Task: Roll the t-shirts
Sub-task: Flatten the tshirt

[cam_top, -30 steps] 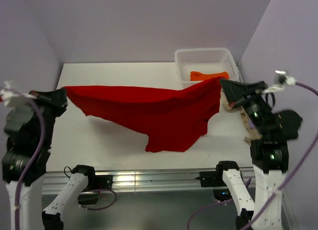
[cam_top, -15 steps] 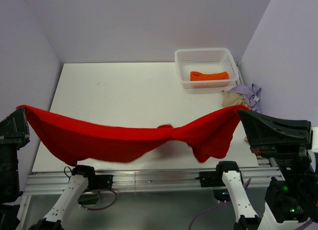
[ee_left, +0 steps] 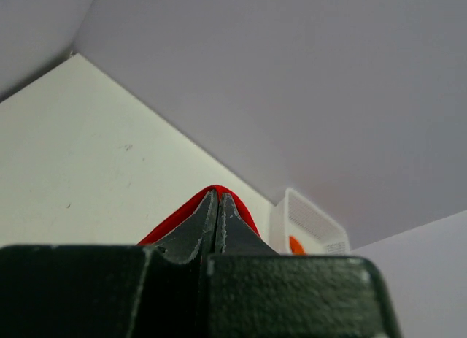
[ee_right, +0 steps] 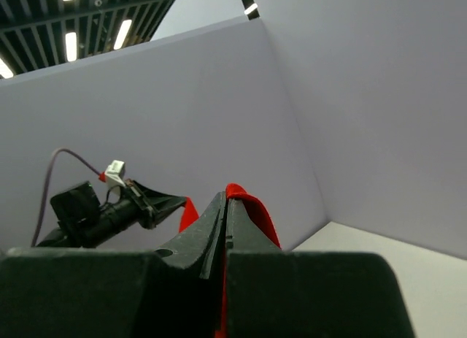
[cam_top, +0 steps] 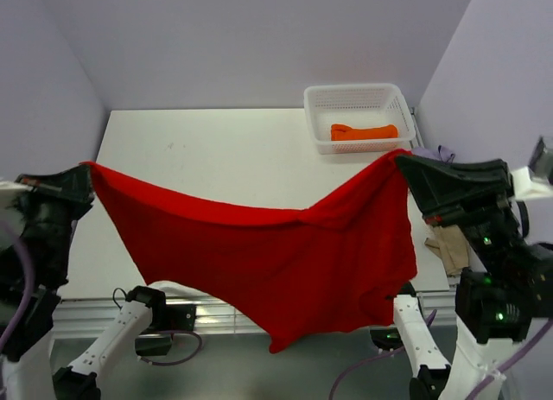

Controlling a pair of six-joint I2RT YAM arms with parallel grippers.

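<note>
1. Cloth: a red t-shirt (cam_top: 276, 253) hangs spread in the air above the tabletop (cam_top: 216, 149), its lowest point drooping past the near edge.
2. The left tool (cam_top: 86, 168) is clamped on the shirt's left corner; the right tool (cam_top: 402, 162) is clamped on its right corner.
3. An orange t-shirt (cam_top: 363, 132) lies in a white basket (cam_top: 354, 98), far right.
4. A beige t-shirt (cam_top: 449, 249) lies at the right edge.

t-shirt (cam_top: 285, 253) spanning left to right above table (cam_top: 216, 149), basket (cam_top: 350, 99) far right
</note>
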